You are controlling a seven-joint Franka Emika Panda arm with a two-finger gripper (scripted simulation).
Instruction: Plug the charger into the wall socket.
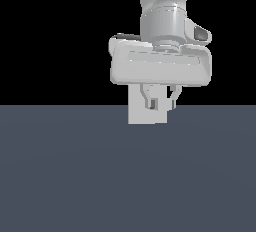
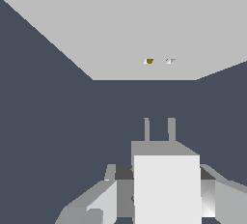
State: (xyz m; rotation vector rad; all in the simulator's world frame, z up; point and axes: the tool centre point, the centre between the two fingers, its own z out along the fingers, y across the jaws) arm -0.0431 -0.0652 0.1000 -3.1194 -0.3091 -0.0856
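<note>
In the wrist view my gripper [image 2: 166, 196] is shut on the charger [image 2: 166, 189], a white cube held between the fingers [image 2: 113, 191]. Its two prongs [image 2: 146, 129] point at the wall socket [image 2: 120, 25], a flat pale panel with two small holes [image 2: 149, 61], one of them orange-brown. The prongs line up roughly with the holes but stand apart from the panel. In the exterior view the gripper [image 1: 161, 103] hangs in front of the upright white wall socket [image 1: 137, 111]. There the charger cannot be told from the panel behind it.
A dark blue-grey floor [image 1: 125, 176] spreads under the gripper and around the panel. The background above it is black. The arm's wrist [image 1: 162, 23] comes down from above.
</note>
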